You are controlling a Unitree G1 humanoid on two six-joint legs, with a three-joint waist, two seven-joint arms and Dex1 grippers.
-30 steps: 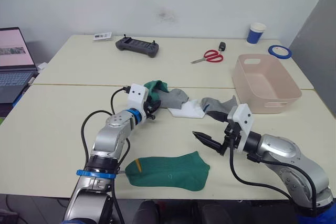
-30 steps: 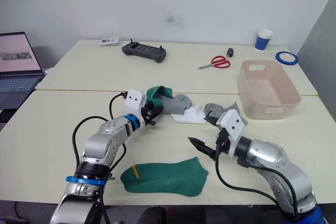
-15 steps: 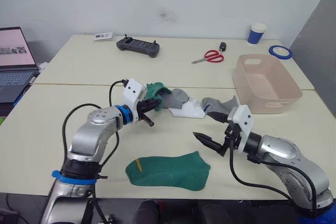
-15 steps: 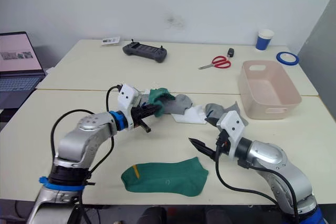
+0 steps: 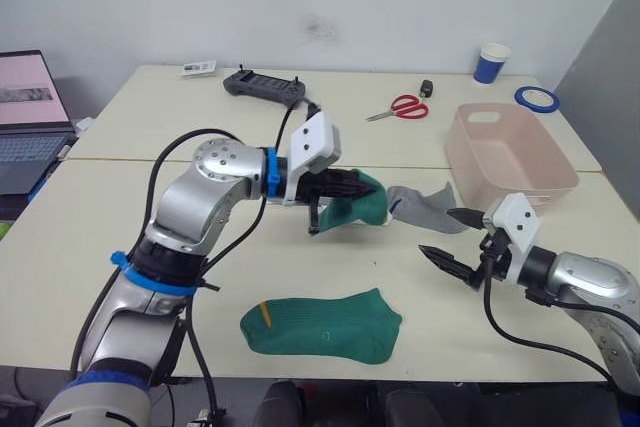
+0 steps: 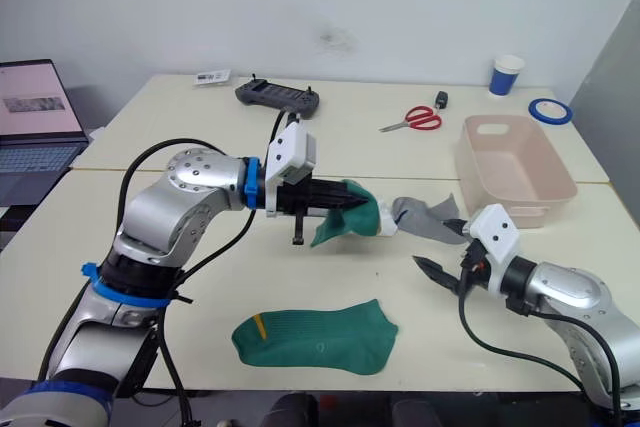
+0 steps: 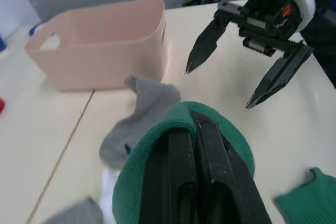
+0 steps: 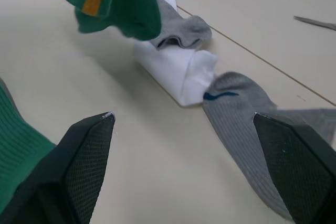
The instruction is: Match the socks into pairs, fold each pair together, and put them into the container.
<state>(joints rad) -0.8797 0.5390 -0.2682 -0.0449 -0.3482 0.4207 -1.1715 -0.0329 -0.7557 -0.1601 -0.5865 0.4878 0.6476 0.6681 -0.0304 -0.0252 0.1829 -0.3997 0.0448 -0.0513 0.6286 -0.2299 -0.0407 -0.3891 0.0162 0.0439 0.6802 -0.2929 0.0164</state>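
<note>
A dark green sock (image 5: 357, 209) dangles mid-frame above the table (image 5: 120, 237), pinched in the left gripper (image 5: 347, 190). Its mate (image 5: 322, 326) lies flat at lower centre. The right gripper (image 5: 451, 236), fingers spread, hovers at lower right, near the grey sock (image 5: 428, 207) and the pink container (image 5: 510, 155).

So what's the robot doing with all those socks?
It is sorting socks into pairs. Its left gripper is pinching one green sock and holding it up above the table. The matching green sock lies flat near the front edge. Grey and white socks sit in a small heap in the middle. The right gripper waits open beside them, holding nothing. The pink tub has no socks in it yet.
</note>
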